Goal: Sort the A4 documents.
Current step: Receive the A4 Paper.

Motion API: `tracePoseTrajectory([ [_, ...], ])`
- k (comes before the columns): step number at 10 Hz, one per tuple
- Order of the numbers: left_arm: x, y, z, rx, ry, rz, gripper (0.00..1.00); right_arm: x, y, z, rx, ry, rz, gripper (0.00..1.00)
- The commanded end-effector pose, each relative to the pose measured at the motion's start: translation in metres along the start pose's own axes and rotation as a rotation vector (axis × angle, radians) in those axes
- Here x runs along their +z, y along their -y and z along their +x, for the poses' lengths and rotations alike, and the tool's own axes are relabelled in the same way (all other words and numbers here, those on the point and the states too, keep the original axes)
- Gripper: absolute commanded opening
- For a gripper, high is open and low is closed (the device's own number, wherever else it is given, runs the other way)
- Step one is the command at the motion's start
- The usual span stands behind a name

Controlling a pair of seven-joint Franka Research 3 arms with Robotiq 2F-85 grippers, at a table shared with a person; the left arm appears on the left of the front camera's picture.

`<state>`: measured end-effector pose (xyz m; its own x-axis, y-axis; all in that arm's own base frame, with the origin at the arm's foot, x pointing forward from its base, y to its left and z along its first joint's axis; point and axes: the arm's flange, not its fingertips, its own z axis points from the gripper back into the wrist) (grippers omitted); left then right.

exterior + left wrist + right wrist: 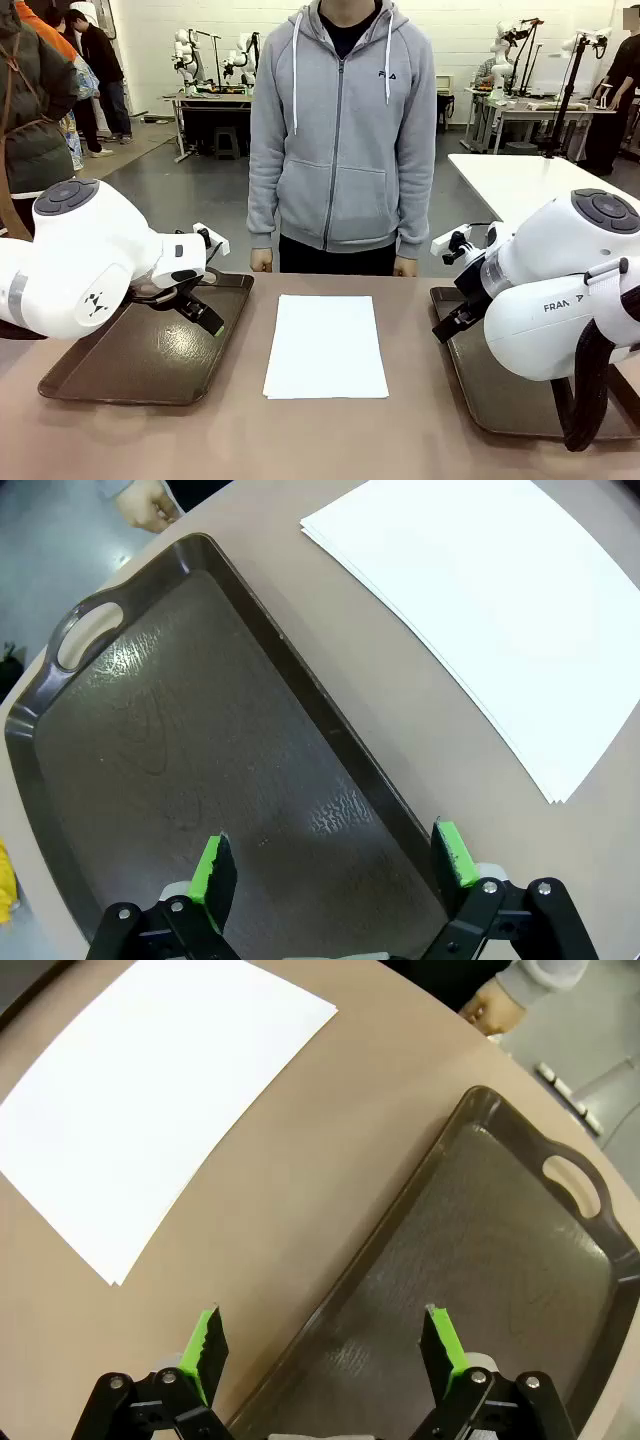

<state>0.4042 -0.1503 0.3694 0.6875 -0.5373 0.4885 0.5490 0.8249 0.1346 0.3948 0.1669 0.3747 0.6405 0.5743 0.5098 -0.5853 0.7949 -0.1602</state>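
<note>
A4 documents (326,345) are stacked on the surface (420,440). Left of the stack, the left hand (332,848) is held apart, empty, over a tray (120,370); right of it, the right hand (322,1325) likewise over a second tray (500,400).

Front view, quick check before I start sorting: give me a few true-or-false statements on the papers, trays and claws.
1. The A4 documents lie stacked on the table between two trays. True.
2. The left tray holds a sheet. False: it holds nothing.
3. The left claw and the right claw both stand open. True.
4. The right claw grips paper. False: it hangs empty above the rim of the right tray.
</note>
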Motion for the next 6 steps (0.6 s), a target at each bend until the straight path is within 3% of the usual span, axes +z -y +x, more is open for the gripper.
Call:
tracePoseTrajectory([
  [1, 0.0024, -0.0001, 0.0005, 0.000, 0.005, 0.001, 1.00, -0.0001, 0.0000, 0.0000, 0.000, 0.000, 0.000, 1.00],
  [6, 0.0024, -0.0001, 0.0005, 0.000, 0.005, 0.001, 1.00, -0.0001, 0.0000, 0.0000, 0.000, 0.000, 0.000, 1.00],
])
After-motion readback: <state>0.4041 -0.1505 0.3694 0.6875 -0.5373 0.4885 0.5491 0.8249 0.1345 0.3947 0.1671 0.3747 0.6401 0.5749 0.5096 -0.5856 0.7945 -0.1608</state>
